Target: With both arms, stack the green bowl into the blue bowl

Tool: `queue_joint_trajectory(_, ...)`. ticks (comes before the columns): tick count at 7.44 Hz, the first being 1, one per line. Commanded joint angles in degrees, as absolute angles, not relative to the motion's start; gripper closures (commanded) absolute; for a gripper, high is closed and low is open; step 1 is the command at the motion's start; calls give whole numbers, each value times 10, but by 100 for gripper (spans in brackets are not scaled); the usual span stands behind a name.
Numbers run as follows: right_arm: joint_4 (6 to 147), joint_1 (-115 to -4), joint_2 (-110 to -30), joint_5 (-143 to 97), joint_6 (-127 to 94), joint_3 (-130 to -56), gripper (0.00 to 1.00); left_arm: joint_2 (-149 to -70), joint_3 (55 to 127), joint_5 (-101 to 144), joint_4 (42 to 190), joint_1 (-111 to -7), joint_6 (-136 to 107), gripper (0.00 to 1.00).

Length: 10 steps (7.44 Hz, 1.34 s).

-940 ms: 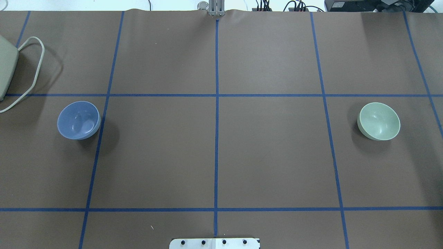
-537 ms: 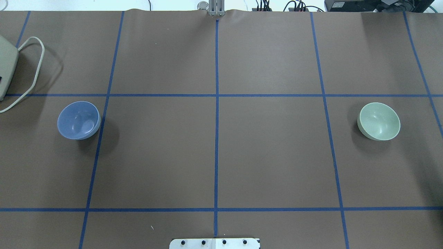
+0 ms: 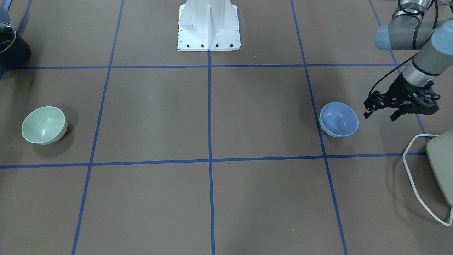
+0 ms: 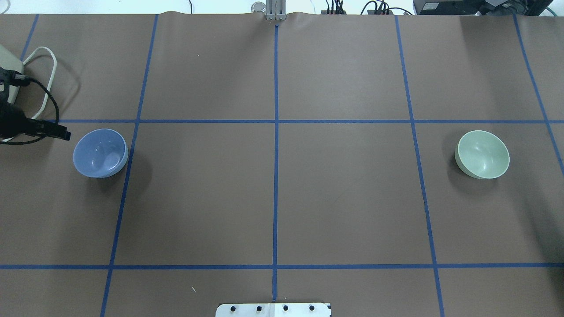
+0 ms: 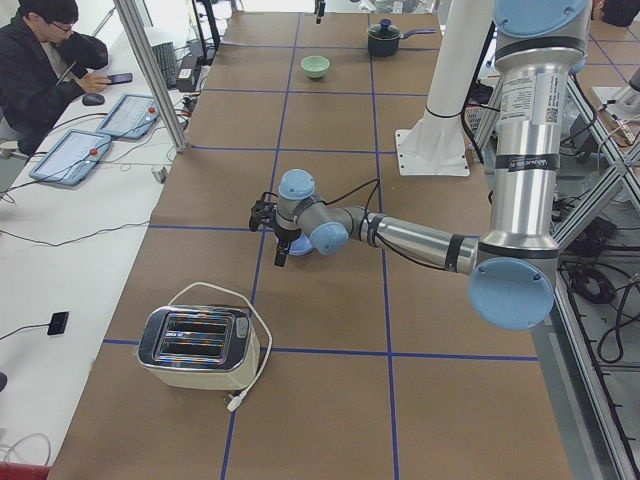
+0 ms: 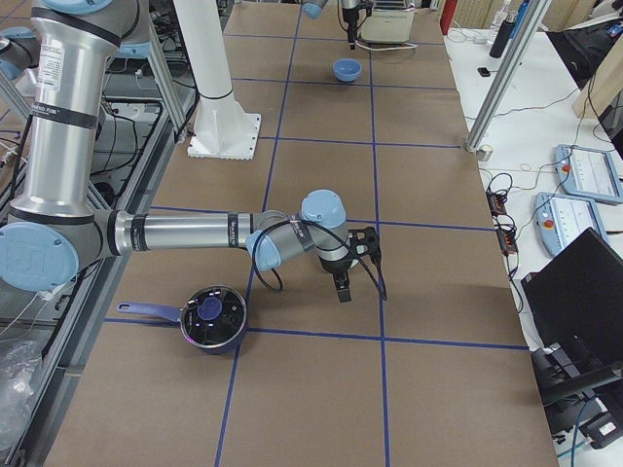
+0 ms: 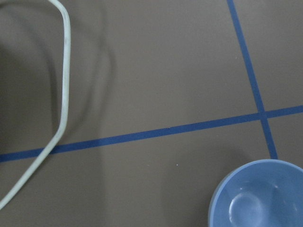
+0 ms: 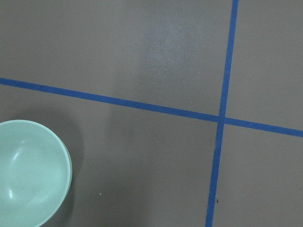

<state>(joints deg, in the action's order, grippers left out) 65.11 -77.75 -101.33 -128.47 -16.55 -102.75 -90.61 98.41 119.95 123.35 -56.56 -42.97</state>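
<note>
The blue bowl (image 3: 339,119) stands upright on the brown table; it also shows in the overhead view (image 4: 100,152) and the left wrist view (image 7: 258,196). My left gripper (image 3: 380,115) is open and empty, hovering just beside the bowl on its outer side, not touching. The green bowl (image 4: 483,154) stands upright at the opposite end and shows in the right wrist view (image 8: 28,172). My right gripper (image 6: 341,289) points down over the table near that bowl; it is open.
A cream toaster (image 3: 442,166) with a looping white cord (image 3: 412,173) sits just beyond the left gripper. A dark pot (image 6: 209,316) stands near the right arm. The robot's white base (image 3: 208,24) is at the table's middle edge.
My left gripper has come into the overhead view from the left edge and now sits next to the blue bowl. Both bowls have stayed put.
</note>
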Motion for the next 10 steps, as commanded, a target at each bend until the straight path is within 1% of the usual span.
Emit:
queue_joint_trajectory(1,650,-777,-1014,-1284,-164,-1027,0,-911,962,1190,1267,-527,-445,6)
queue_joint_trajectory(2,650,-777,-1015,-1284,-166,-1027,0,-911,960,1190,1280,-520,-443,24)
queue_joint_trajectory(4,650,-777,-1015,-1283,-167,-1027,0,-911,959,1189,1280,-513,-441,71)
queue_joint_trajectory(5,650,-777,-1015,-1282,-167,-1027,0,-911,956,1187,1280,-513,-441,88)
queue_joint_trajectory(6,650,-777,-1015,-1282,-167,-1027,0,-911,956,1186,1280,-513,-439,100)
queue_joint_trajectory(8,650,-777,-1015,-1283,-167,-1027,0,-913,963,1186,1281,-513,-439,100)
queue_joint_trajectory(10,650,-777,-1015,-1283,-167,-1027,0,-934,988,1194,1256,-513,-445,100)
